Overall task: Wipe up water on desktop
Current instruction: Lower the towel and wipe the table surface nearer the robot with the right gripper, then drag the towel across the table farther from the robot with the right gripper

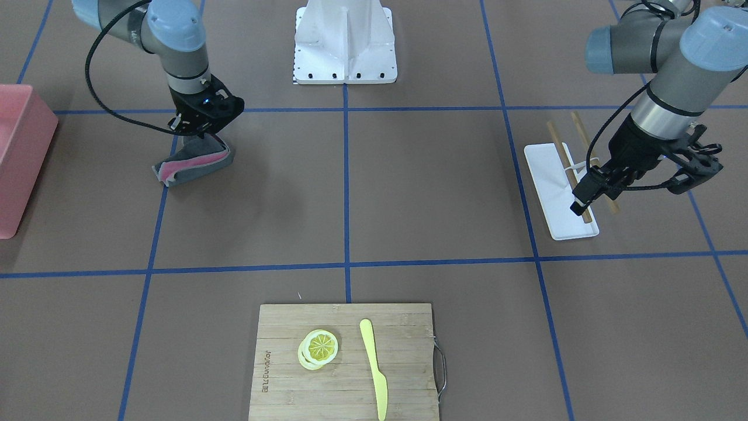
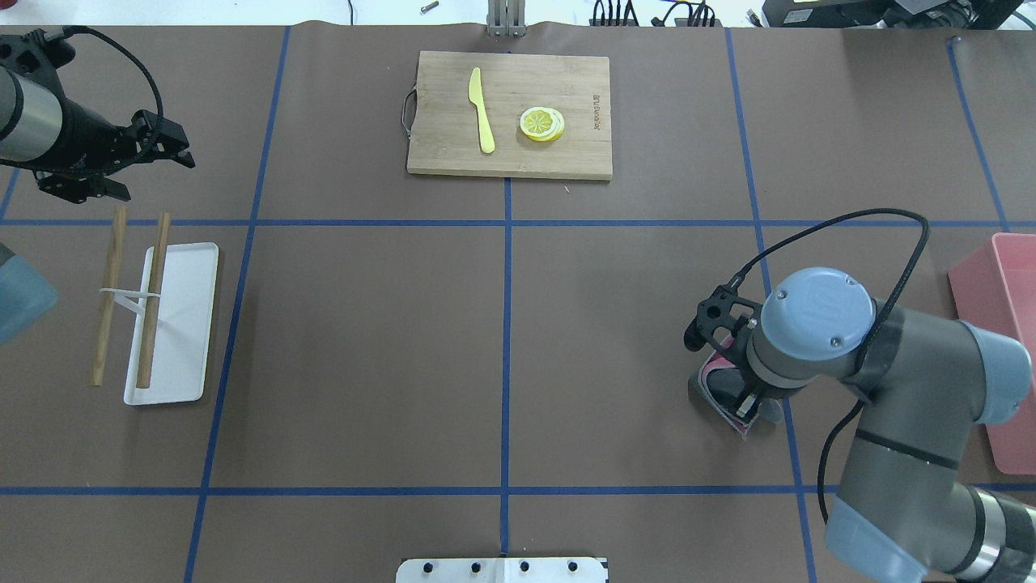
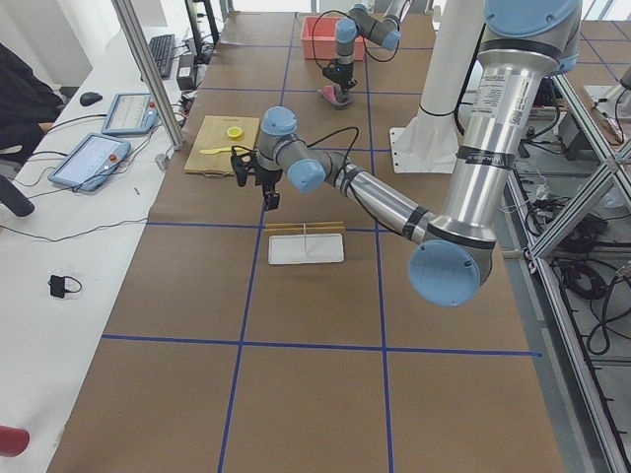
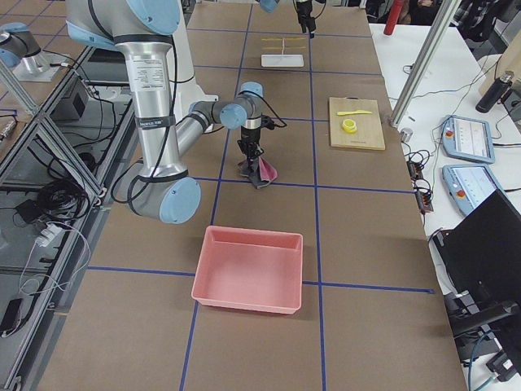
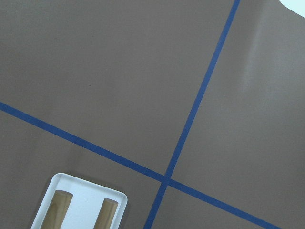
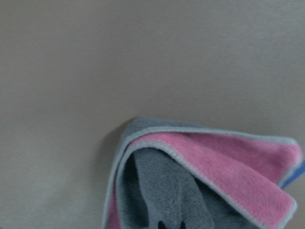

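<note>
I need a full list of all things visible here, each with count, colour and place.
desktop: 1, brown, blue tape grid
cloth: 1, grey-pink, in right gripper
bin: 1, pink, robot's right end
cutting board: 1, bamboo, far middle
knife: 1, yellow, on cutting board
lemon slices: small stack, yellow, beside knife
tray: 1, white, robot's left side
sticks: 2, wooden, both over tray
left gripper: 1, black, near tray
right gripper: 1, black, holding cloth
</note>
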Motion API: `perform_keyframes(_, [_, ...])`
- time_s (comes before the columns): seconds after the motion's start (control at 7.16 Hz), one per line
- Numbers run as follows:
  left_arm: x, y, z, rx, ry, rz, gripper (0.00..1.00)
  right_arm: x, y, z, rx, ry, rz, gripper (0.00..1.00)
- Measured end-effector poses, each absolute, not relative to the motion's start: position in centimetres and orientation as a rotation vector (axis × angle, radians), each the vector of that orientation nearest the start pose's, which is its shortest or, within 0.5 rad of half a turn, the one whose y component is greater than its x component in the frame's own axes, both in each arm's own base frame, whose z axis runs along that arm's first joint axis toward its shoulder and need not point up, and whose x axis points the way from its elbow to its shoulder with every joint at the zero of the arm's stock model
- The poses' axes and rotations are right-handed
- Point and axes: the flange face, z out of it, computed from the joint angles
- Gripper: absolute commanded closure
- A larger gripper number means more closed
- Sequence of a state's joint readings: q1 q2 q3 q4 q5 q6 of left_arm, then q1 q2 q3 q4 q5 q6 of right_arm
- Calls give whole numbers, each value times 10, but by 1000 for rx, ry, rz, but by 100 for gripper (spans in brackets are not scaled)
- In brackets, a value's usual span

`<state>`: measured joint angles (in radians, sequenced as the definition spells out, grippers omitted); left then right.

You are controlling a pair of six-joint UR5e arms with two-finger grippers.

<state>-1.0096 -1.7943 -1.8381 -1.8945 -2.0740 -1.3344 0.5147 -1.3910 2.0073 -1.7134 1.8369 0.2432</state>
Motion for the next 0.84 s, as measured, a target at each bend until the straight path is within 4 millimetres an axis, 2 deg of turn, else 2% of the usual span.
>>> perform_keyframes(0.56, [232, -530, 374, 98, 936, -513, 2, -329, -475, 463, 209, -391, -884, 100])
perform_keyframes(0.7, [232, -530, 373, 98, 937, -513, 2, -317, -502, 472, 205, -373, -893, 100])
perform_keyframes(0.84, [232, -530, 372, 99, 938, -513, 2, -312, -516, 475, 204, -365, -894, 100])
